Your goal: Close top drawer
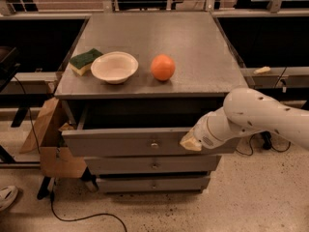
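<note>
The top drawer (pixel 120 142) of the grey cabinet stands pulled out, its long flat front panel carrying one small metal knob (pixel 154 144) at the centre. My gripper (pixel 190 142) sits at the end of the white arm (pixel 256 117), which comes in from the right. Its tip rests against the right part of the drawer's front panel, right of the knob. The drawer's inside is dark and hidden.
On the cabinet top (pixel 193 47) lie a green-and-yellow sponge (pixel 85 60), a white bowl (pixel 114 66) and an orange (pixel 162 67). Two closed drawers (pixel 153 166) sit below. A cardboard box (pixel 50 144) stands at the cabinet's left; cables and a shoe (pixel 7 197) lie on the floor.
</note>
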`<action>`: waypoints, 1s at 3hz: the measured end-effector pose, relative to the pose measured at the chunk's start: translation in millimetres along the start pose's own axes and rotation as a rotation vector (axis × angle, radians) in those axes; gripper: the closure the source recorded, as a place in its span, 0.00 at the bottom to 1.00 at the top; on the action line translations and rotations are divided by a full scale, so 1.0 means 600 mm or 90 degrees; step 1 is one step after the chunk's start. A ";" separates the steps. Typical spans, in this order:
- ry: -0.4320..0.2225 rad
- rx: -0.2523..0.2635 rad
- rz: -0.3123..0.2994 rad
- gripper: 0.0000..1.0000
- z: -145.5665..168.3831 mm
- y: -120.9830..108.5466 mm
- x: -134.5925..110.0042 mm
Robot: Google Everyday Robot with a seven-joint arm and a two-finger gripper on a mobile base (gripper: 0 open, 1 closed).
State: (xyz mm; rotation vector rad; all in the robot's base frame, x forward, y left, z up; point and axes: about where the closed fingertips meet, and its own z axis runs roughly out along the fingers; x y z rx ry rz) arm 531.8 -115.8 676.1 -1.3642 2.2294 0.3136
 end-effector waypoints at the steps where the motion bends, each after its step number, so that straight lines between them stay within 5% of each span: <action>1: 0.005 -0.002 0.001 0.11 0.008 -0.003 -0.006; 2: 0.005 -0.003 0.001 0.00 0.008 0.000 -0.005; 3: 0.005 -0.004 0.004 0.00 0.008 0.000 0.000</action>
